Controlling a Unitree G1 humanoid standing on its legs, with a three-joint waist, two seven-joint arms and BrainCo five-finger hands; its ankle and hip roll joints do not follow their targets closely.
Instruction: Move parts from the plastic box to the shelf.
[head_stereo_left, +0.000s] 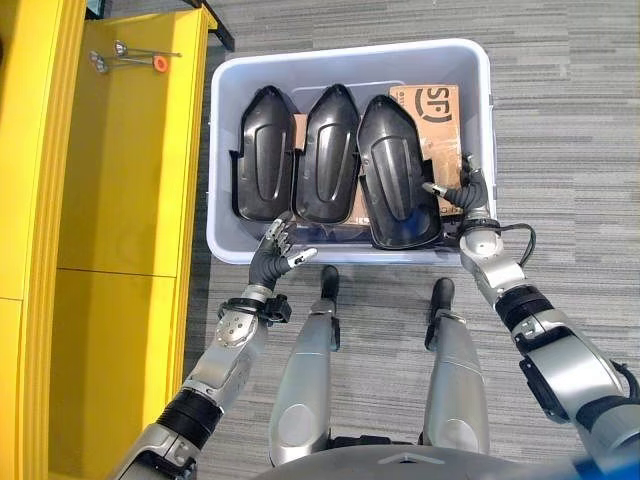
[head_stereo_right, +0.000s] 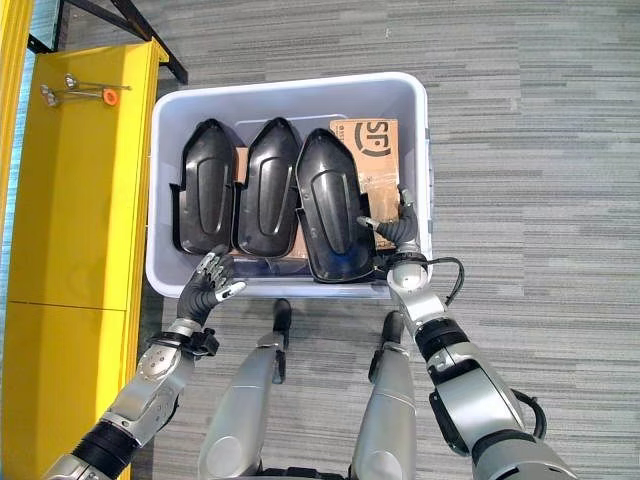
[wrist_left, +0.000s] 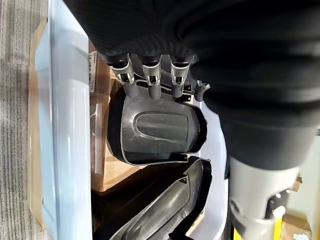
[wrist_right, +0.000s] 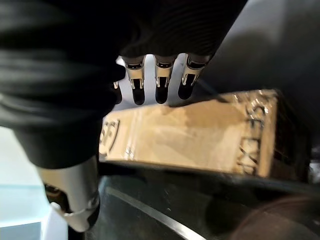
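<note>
While the left hand (head_stereo_left: 272, 255) hovered at the near rim of the plastic box (head_stereo_left: 228, 140), its fingers were loosely spread and held nothing. Its wrist view looked past the fingertips (wrist_left: 153, 91) straight onto the middle black part (wrist_left: 160, 132), which lay just beyond them inside the box, apart from the hand.

The right hand (head_stereo_left: 462, 192) was at the near right corner of the box, inside the rim, between the rightmost black part (head_stereo_left: 396, 172) and the box's right wall. Its fingers were relaxed and apart, with the thumb pointing toward that part (whether the thumb tip actually touched it could not be told). In its wrist view the fingers (wrist_right: 160, 80) hung over the cardboard box (wrist_right: 190, 135), gripping nothing.

Three black shell-shaped parts lay side by side in the box, the rightmost part overlapping the middle one, and the cardboard box sat under the rightmost one toward the far right corner.

To the left stood the yellow shelf (head_stereo_left: 120, 160), with small metal tools (head_stereo_left: 130, 58) and an orange bit lying at its far end.
</note>
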